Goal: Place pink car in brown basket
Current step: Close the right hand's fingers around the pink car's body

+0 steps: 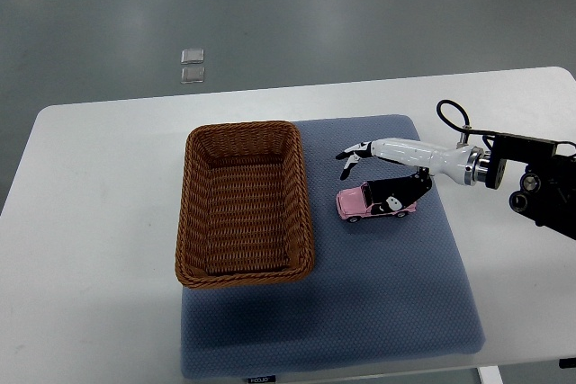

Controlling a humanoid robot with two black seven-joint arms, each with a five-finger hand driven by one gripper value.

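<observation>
Top view has the right hand [378, 168] coming in from the right edge, sitting over the pink car [373, 201] on the blue mat [396, 312]. Fingers [353, 156] are spread and pointing left toward the brown basket [247, 204], thumb dropping down onto the back half of the car. Looks like it's touching or abt to close, but nothing's wrapped around the car yet imo, so I'd call it unclosed and holding nothing. Left arm isn't visible at all.

Car is on the mat just beside the basket's right wall, nose toward it, not inside. Basket looks empty.

Stuff that could go sideways, all guesses:
- it's got wheels, so a push from the thumb w/o the fingers closing on the other side prob rolls it away instead of gripping it
- grip only lands on the rear, so the car could tip nose-down on the lift and slip out
- basket wall is tall and close, so carrying low means clipping the rim or shoving the whole basket across the bench [99, 222]
- letting go too early drops it on the rim, not inside
</observation>
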